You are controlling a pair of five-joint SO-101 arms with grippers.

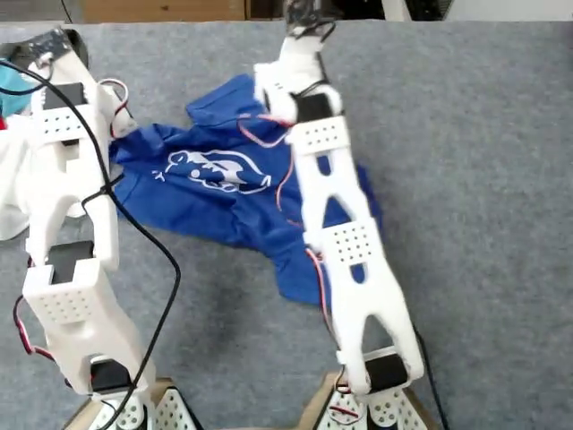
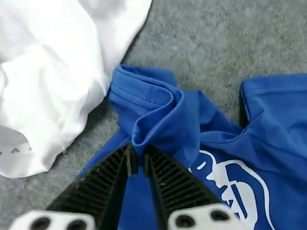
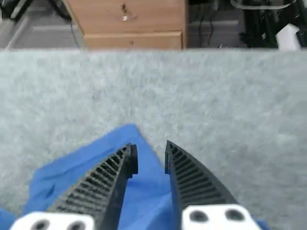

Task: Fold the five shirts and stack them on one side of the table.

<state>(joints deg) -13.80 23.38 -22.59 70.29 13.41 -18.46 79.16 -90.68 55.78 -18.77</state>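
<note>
The left arm's fingers (image 2: 110, 177) close on a raised ridge of the crumpled blue cotton shirt with a white print (image 2: 192, 124), probably to lift that edge for folding. The right arm's fingers (image 3: 108, 182) stand narrowly apart, gripping nothing, over the shirt's far corner on the grey felt tabletop (image 3: 216, 96). A bunched white cloth garment (image 2: 43, 72) lies just beside. From above, the right arm hides part of the shirt's middle.

The blue shirt (image 1: 206, 210) is a solid royal blue with a white outline print (image 1: 215, 170), and the white shirt (image 2: 48, 72) has small dark marks near its edge. The table (image 1: 466, 134) is flecked grey. The left arm (image 1: 67, 179) and right arm (image 1: 336, 197) are white with black ribbed fingers (image 2: 105, 182), and thin red wires (image 1: 285, 179) run along them.
</note>
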